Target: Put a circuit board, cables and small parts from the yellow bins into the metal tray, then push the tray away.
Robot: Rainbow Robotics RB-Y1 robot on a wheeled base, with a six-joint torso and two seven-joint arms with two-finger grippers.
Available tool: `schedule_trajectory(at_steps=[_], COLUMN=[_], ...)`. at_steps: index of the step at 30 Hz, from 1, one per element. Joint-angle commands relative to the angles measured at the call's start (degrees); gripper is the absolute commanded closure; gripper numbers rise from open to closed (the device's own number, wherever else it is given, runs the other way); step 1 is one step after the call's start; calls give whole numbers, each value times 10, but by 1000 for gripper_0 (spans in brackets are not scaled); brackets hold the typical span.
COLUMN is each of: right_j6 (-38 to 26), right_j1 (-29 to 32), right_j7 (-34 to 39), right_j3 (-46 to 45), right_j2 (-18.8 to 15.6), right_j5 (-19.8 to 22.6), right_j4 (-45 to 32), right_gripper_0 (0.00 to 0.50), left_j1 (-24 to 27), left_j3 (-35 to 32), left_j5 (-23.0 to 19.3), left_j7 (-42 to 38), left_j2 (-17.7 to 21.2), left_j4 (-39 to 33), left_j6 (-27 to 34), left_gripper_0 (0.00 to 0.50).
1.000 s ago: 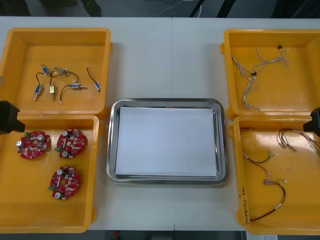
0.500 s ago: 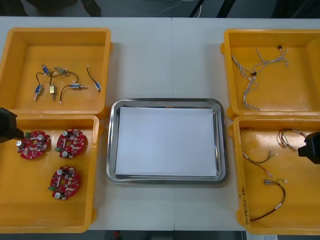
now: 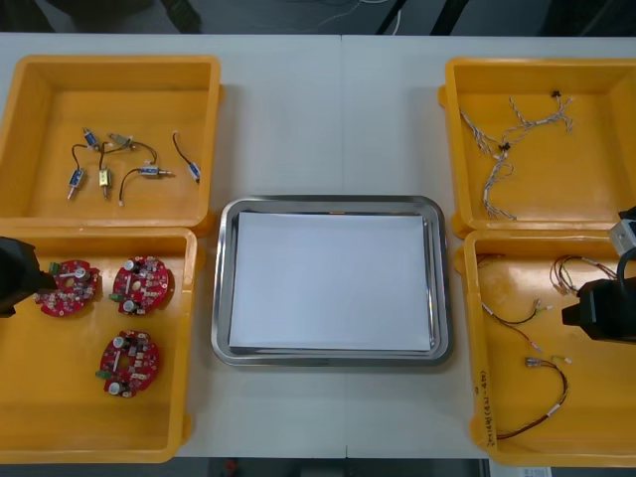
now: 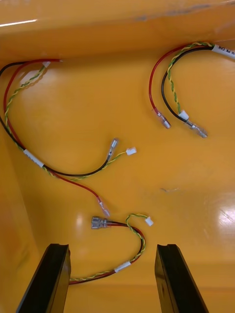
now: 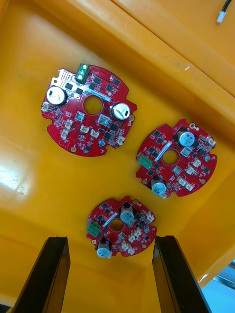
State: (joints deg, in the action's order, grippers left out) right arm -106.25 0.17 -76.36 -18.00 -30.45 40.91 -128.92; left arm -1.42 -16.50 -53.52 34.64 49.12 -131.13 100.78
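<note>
Lately I had closed in from both sides; nothing picked.
Circuit boards (image 3: 141, 283) at eight o'clock of the metal tray (image 3: 328, 202) sat under the left gripper (image 5: 110, 239), cables (image 4: 33, 157) at four o'clock under the right gripper (image 4: 112, 247); both spread, empty.

My left black claw (image 3: 16, 277) hung over a yellow plastic bin (image 3: 50, 402), just beside a round red circuit board (image 3: 68, 288). My right black claw (image 3: 599, 309) hung over another yellow bin (image 3: 596, 407) with thin red and yellow cables (image 3: 509, 320).

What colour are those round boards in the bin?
The boards are red, each with a small green block; the left wrist view shows it best.
</note>
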Motion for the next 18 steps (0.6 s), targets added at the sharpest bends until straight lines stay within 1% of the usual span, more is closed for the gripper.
schedule_trajectory(at_steps=[1,3,7,13,18], right_j6=[36,49,67,96,134], right_j1=[40,50,62,66,73], right_j7=[27,30,36,40,46], right_j3=[25,33,47,60,83], right_j2=[2,2,5,19,21], right_j5=[-14,-20,-29,-44,-62], right_j4=[-12,-11,-8,17,38], right_gripper_0=[0,0,0,0,0], left_j1=[-33,-43,-60,-88,-109], left_j3=[-17,-17,-17,-13,-12], left_j5=[26,34,44,53,50], left_j7=[-55,-61,-71,-130,-164], left_j2=[-29,-40,-50,-60,-75], left_j4=[-17,-17,-20,-40,-42], left_j6=[-28,-37,-40,-53,-84], left_gripper_0=[0,0,0,0,0])
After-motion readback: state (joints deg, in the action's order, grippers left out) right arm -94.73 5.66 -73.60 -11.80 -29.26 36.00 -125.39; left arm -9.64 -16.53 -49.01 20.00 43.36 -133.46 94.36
